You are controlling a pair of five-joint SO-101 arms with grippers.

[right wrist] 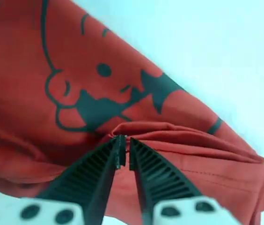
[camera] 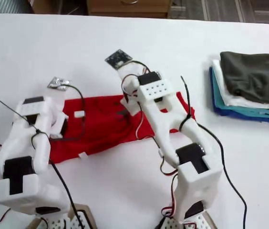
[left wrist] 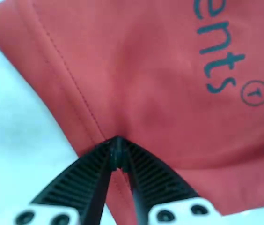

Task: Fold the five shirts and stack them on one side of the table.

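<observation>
**Two grippers pinching a red shirt on a white table**

A red shirt (camera: 101, 126) of soft, matte knit lies crumpled in a wide, uneven band across the middle of the smooth white table (camera: 39, 52), partly under both arms. In the left wrist view the cloth (left wrist: 160, 79) shows a stitched seam running along its edge and teal lettering beside a small circled mark. In the right wrist view it (right wrist: 52, 93) carries a cartoon face drawn in dark outline.

The left gripper (left wrist: 117, 157), with ribbed black fingers, is closed to a point on the seamed edge, cloth nipped between the tips. The right gripper (right wrist: 122, 152) is closed almost fully on a raised ridge of fabric just below the cartoon print. Both white arms stretch forward from their bases, bent low over the shirt, wrists angled down.

At the table's right side, well apart from the red shirt, sits a stack of folded shirts (camera: 249, 88): dark olive on top, then white, teal and blue.
</observation>
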